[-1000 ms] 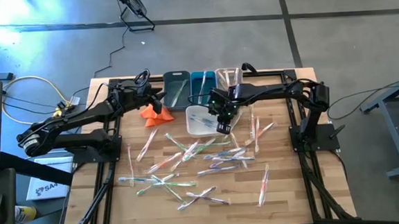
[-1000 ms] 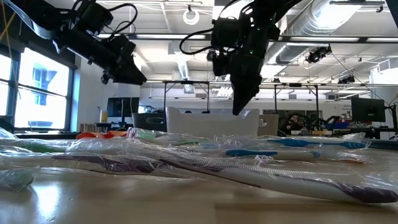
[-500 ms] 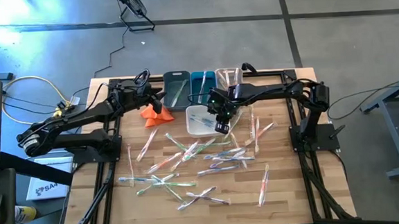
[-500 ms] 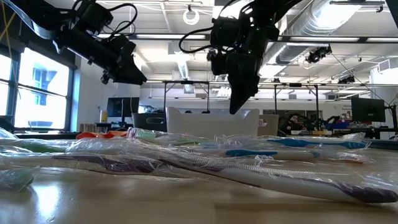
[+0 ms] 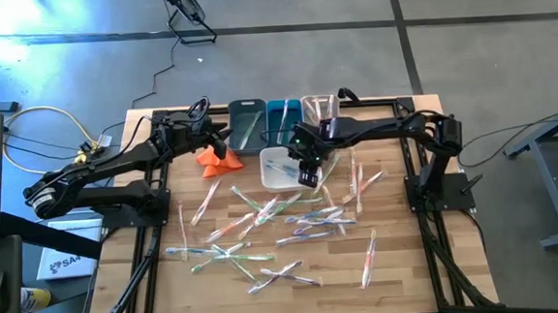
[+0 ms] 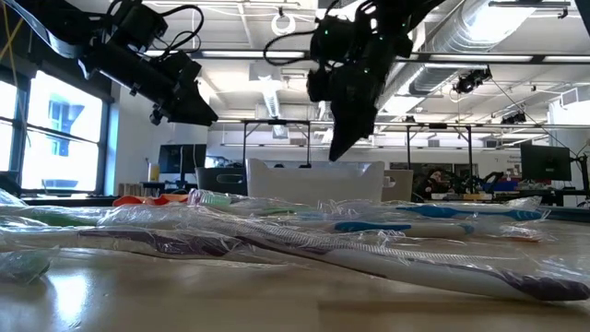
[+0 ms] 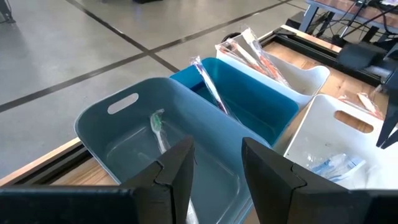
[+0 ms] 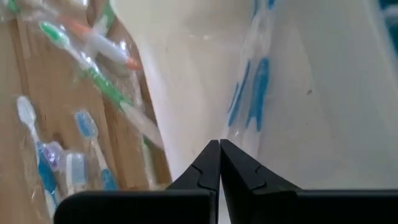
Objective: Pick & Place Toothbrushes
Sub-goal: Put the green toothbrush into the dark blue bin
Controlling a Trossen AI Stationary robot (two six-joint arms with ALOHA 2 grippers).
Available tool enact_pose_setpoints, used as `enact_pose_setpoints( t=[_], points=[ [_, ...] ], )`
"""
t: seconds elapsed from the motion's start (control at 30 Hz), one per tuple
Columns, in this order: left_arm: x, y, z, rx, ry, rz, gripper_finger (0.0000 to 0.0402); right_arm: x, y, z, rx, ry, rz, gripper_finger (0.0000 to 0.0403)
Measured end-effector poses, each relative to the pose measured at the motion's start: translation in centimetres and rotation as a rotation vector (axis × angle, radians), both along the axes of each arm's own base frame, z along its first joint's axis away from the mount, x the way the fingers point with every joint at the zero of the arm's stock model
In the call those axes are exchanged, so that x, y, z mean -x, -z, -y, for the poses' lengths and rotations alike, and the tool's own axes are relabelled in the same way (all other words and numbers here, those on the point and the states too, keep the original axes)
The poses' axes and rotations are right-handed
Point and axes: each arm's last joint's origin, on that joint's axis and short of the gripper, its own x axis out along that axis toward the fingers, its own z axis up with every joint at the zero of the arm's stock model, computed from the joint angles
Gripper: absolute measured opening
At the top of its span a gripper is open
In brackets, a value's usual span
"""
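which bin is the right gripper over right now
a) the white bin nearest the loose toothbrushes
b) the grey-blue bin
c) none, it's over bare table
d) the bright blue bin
a: the right gripper, fingers shut and empty, hangs over the white bin beside the scattered toothbrushes; its wrist view looks down into that bin, where a blue-handled wrapped toothbrush lies.

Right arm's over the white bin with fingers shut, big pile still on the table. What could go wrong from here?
1. The toothbrushes lie crossed and overlapping in clear wrappers, so the right gripper may well drag up two or snag a wrapper.
2. It hangs by the white bin rim; a low sweep to the pile might clip and shift the bin.
3. The left gripper hangs beside the grey-blue bin, clear of the right arm for now, but could crowd it if it moved in.
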Motion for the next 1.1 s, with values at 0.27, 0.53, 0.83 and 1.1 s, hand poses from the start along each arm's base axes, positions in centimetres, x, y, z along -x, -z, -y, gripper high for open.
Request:
enact_pose_setpoints(
  t=[0.27,0.53,0.83,1.1],
  points=[
    [0.0,0.1,0.0,0.009,0.001,-0.013,0.0133,0.9,-3.6,-0.6,0.119,0.013,0.117,0.0003],
    [0.1,0.4,0.1,0.024,0.001,-0.033,0.0133,4.0,-7.0,-0.8,0.211,0.079,0.293,0.0003],
    [0.1,0.4,0.1,0.025,0.001,-0.034,0.0133,9.7,-6.9,-0.9,0.268,0.257,0.582,0.0002],
    [0.1,0.4,0.1,0.024,0.001,-0.034,0.0133,14.2,-6.1,-1.9,0.229,0.433,0.726,0.0002]
  ],
)
